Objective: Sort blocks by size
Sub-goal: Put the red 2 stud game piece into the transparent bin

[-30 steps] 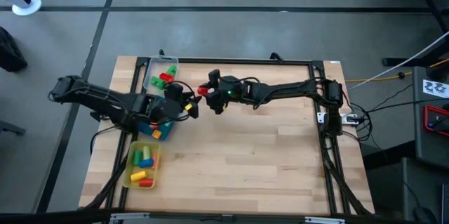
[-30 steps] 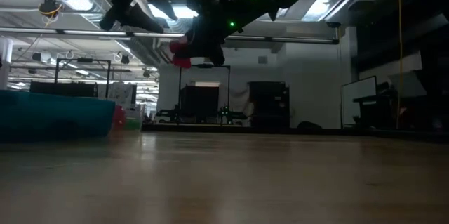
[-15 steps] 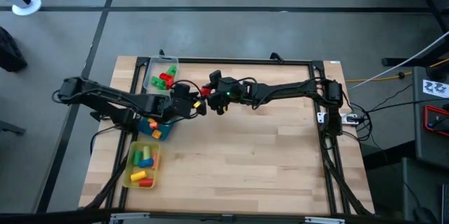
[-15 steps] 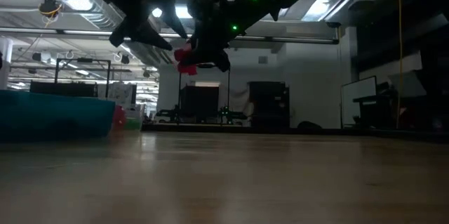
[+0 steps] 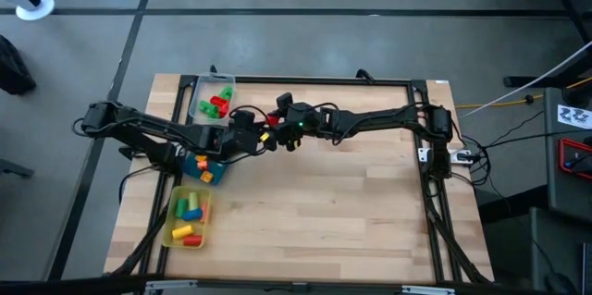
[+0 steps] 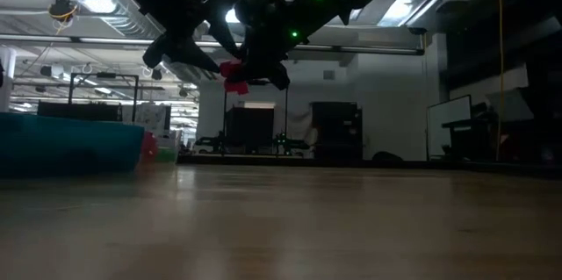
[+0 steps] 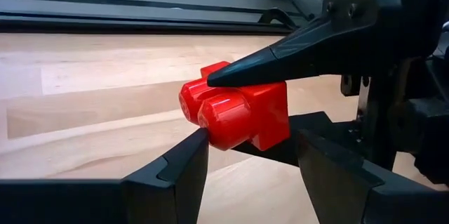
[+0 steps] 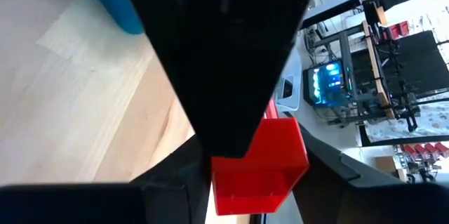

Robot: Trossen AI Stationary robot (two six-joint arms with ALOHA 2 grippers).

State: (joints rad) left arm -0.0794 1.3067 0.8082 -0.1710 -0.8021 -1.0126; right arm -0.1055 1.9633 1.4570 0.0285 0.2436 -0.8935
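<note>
Since a second ago the left gripper (image 5: pixel 263 141) has slid across from above the blue tray (image 5: pixel 200 167) toward the right gripper (image 5: pixel 275 119), and the two now meet in the air over the back of the table (image 5: pixel 351 212), well clear of the wood.

The right gripper pinches a red brick (image 7: pixel 238 108) between its fingers; in the left wrist view one dark finger lies across the brick's top and the other runs beneath it. The brick's two round studs point toward one finger of the left gripper, so its long axis runs roughly from that finger to the other. The left gripper's fingers (image 7: pixel 184 164) are about half open, one by the studs and the other past the brick's plain end, close beside it; whether either one touches cannot be told. In the low view the brick (image 6: pixel 234 75) hangs high above the tabletop, between the two dark arms.

It looks like a hand-over: the left gripper would need to close on the brick before the right lets go.

Other blocks lie in the clear tray (image 5: pixel 206 101), the blue tray and the yellow tray (image 5: pixel 175 221). No brand, label or writing can be read anywhere.
</note>
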